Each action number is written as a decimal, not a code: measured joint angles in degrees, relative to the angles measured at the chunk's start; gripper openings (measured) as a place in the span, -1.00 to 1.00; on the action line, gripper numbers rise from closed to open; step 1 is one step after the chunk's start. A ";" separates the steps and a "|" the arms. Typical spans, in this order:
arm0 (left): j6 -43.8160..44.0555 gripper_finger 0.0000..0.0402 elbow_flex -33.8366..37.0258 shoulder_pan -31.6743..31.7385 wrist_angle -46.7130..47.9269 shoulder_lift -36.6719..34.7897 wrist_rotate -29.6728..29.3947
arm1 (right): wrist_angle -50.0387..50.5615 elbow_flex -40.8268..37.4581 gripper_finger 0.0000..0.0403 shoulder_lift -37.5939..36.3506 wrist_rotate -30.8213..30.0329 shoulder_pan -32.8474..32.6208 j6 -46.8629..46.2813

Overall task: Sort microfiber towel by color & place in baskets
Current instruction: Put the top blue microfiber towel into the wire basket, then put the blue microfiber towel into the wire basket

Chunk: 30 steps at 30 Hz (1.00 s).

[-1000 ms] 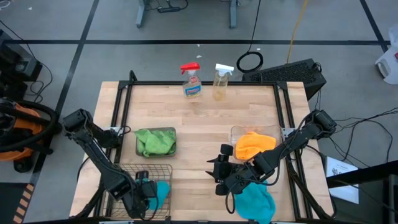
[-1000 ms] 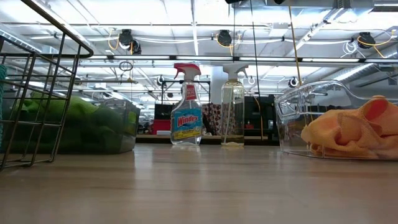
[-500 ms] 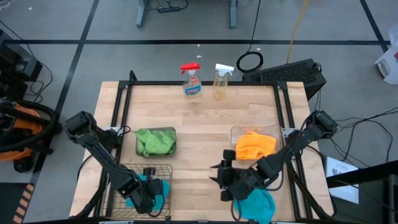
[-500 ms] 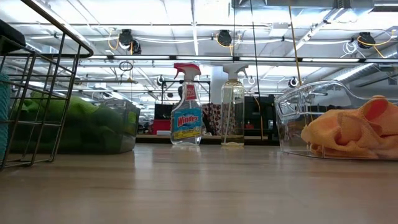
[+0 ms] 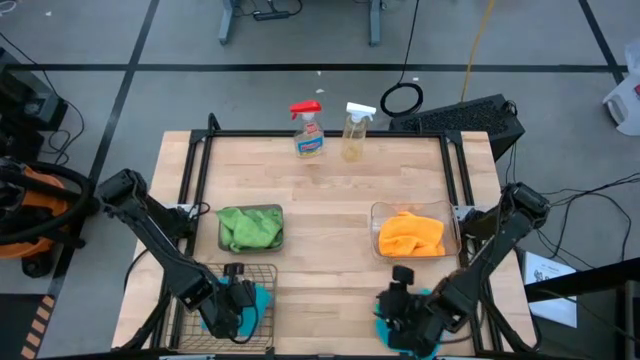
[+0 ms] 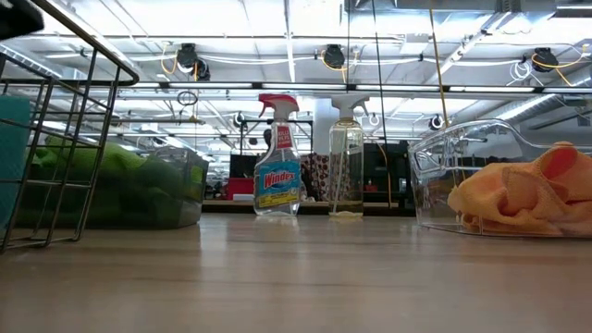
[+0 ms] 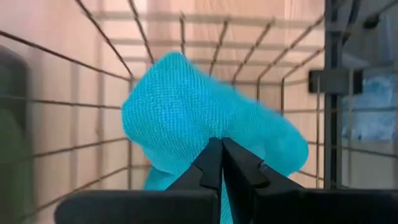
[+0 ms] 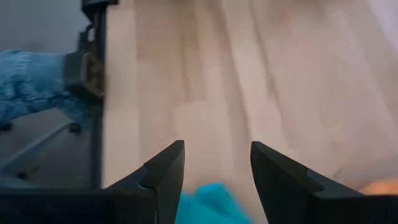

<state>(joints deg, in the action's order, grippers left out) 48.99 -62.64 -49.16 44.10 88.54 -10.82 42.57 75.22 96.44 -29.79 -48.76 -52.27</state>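
Observation:
My left gripper point(image 5: 237, 300) is inside the wire-mesh basket point(image 5: 230, 267), shut on a teal-blue towel point(image 7: 186, 118). That towel also shows at the low view's left edge point(image 6: 11, 157). My right gripper point(image 5: 400, 318) is open by the table's near edge, right above the second teal-blue towel point(image 5: 430, 335); that towel lies flat on the table and shows between the fingers point(image 8: 205, 202). Green towels point(image 5: 250, 228) lie in the smoky grey tub. Yellow-orange towels point(image 5: 410, 233) lie in the clear tub point(image 6: 462, 157). My left gripper pinches a bunched fold of the teal-blue towel point(image 7: 214, 134) between its two shut fingers, coming down into the basket from above. The cloth bulges out beyond the fingertips, inside the wire walls point(image 7: 273, 93). Whether its lower end lies on the basket floor, I cannot tell. My right gripper: whether its fingers touch the towel under them, I cannot tell.
Two spray bottles point(image 5: 308, 130) point(image 5: 356, 130) stand at the table's far edge. Bare wood lies between the tubs and the bottles. A black frame rail point(image 8: 93, 93) runs along the table's edge close to my right gripper.
My right gripper has moved toward the table's near edge and to the right, from beside the clear tub to above the teal-blue towel. My left gripper has closed on its teal-blue towel in the wire basket; more of the cloth now shows in the low view.

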 joint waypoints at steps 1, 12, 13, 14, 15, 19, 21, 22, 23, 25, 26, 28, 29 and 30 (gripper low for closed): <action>-0.02 -0.93 -0.11 0.01 0.29 -0.77 -0.74 | 0.18 0.00 -0.13 0.00 0.17 -0.83 -1.63; 0.08 -0.90 2.15 -0.85 -5.03 -1.72 -2.45 | 1.05 0.00 -0.13 0.00 -0.38 -5.78 -11.61; 0.11 -0.88 2.96 -0.93 -7.33 -1.42 -2.47 | 1.05 0.00 -0.13 0.00 -0.40 -5.78 -11.61; 0.11 -0.84 3.93 -1.02 -9.91 -1.00 -2.39 | 1.06 0.00 -0.13 0.00 -0.46 -5.76 -11.61; 0.09 -0.78 4.77 -1.08 -11.87 -0.36 -1.93 | 1.07 0.00 -0.13 0.00 -0.47 -5.74 -11.57; 1.27 -0.51 5.71 -1.22 -10.47 1.83 0.45 | 1.05 0.00 -0.13 0.00 -0.51 -5.74 -10.22; 1.72 -0.37 5.67 -1.15 -8.93 1.77 1.93 | 1.09 0.00 -0.13 0.00 -0.51 -5.72 -9.61; 2.10 -0.30 5.65 -1.10 -8.39 1.61 3.08 | 1.11 0.02 -0.13 0.00 -0.53 -5.72 -9.48; 2.56 -0.25 5.67 -1.06 -8.21 1.28 4.33 | 1.16 0.02 -0.13 0.00 -0.61 -5.72 -9.26; 3.18 -0.17 5.58 -1.06 -8.49 0.00 6.80 | 1.42 0.02 -0.13 0.00 -1.25 -5.72 -9.12; 3.21 -0.14 5.10 -1.07 -8.40 -0.54 7.32 | 1.56 0.02 -0.13 0.00 -1.57 -5.72 -9.08; 2.94 -0.13 3.99 -1.13 -8.94 -1.16 6.37 | 1.92 0.02 -0.13 0.00 -1.70 -5.72 -9.10; 2.35 -0.14 3.54 -1.15 -8.88 -1.48 4.38 | 2.21 0.02 -0.13 0.00 -1.64 -5.72 -9.39; 1.51 -0.15 3.22 -1.13 -9.06 -1.67 2.27 | 2.66 0.02 -0.13 0.00 -1.58 -5.72 -9.96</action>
<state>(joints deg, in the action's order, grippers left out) 50.50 -59.42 -50.29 35.04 86.87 -8.55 45.23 75.24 96.44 -31.37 -54.48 -62.23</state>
